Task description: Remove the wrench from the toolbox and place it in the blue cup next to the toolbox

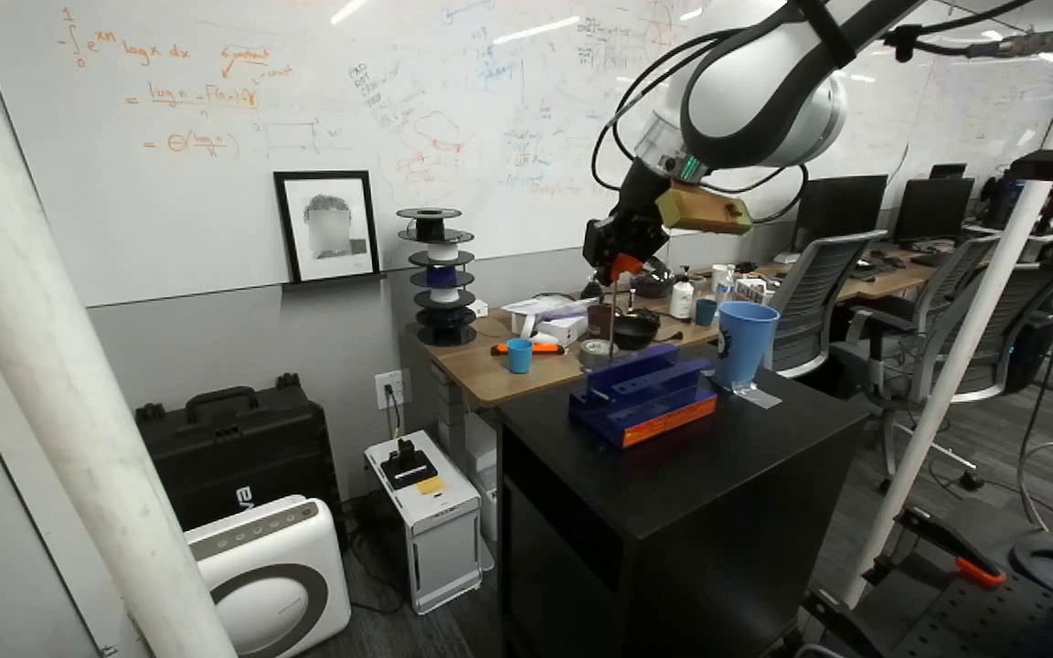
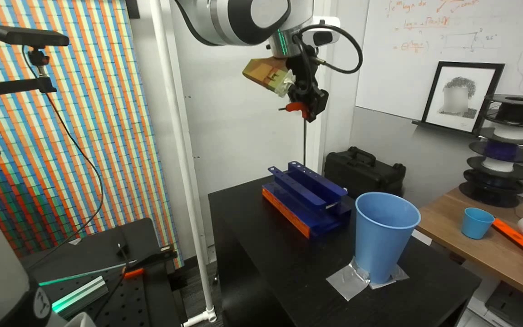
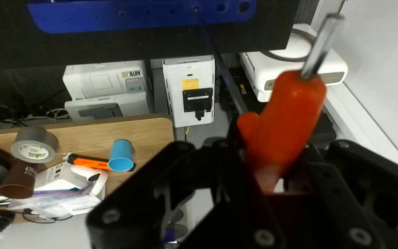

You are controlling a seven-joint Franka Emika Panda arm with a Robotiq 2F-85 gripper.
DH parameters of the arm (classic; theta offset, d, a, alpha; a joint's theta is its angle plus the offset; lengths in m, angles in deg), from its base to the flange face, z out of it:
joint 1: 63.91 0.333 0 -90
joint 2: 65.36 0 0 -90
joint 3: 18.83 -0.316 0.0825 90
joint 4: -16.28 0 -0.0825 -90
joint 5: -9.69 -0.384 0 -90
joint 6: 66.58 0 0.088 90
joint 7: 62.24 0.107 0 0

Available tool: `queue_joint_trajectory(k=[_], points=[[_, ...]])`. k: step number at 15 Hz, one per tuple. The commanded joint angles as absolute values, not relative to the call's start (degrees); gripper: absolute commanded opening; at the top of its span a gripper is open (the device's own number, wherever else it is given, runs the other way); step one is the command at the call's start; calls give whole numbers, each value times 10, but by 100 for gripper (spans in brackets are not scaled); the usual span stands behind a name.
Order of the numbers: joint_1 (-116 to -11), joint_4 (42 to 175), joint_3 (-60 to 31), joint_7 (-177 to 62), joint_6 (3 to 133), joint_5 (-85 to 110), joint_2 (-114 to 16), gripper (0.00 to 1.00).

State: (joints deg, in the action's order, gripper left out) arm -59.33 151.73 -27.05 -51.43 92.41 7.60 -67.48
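The wrench is a T-handled tool with a red-orange handle (image 1: pixel 624 266) and a long thin dark shaft, seen also in an exterior view (image 2: pixel 296 107) and the wrist view (image 3: pixel 283 117). My gripper (image 1: pixel 613 259) is shut on the handle, above the toolbox. The shaft hangs nearly vertical. Its lower end meets a holed rail of the dark-blue toolbox (image 1: pixel 645 393) (image 3: pixel 143 15); I cannot tell whether the tip sits in the hole. The toolbox has orange trim in both exterior views (image 2: pixel 307 193). The light-blue cup (image 1: pixel 746 345) (image 2: pixel 385 240) stands upright beside it, outside the wrist view.
Toolbox and cup share a black cabinet top (image 2: pixel 284 268); silver-grey tape (image 2: pixel 348 278) is at the cup's base. A wooden desk (image 1: pixel 481 370) stands behind with a smaller blue cup (image 1: pixel 519 355) and a spool stack (image 1: pixel 442 279). A white pole (image 2: pixel 182 150) stands near the cabinet.
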Motion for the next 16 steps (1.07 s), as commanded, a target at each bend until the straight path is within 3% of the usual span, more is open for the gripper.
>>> queue_joint_trajectory(k=[1, 7, 16], points=[[-580, 1509, -267, -533, 898, 53, -719, 6], [-573, 1498, -260, -544, 872, 28, -768, 6], [-606, 1503, -199, -573, 735, -14, -857, 6]])
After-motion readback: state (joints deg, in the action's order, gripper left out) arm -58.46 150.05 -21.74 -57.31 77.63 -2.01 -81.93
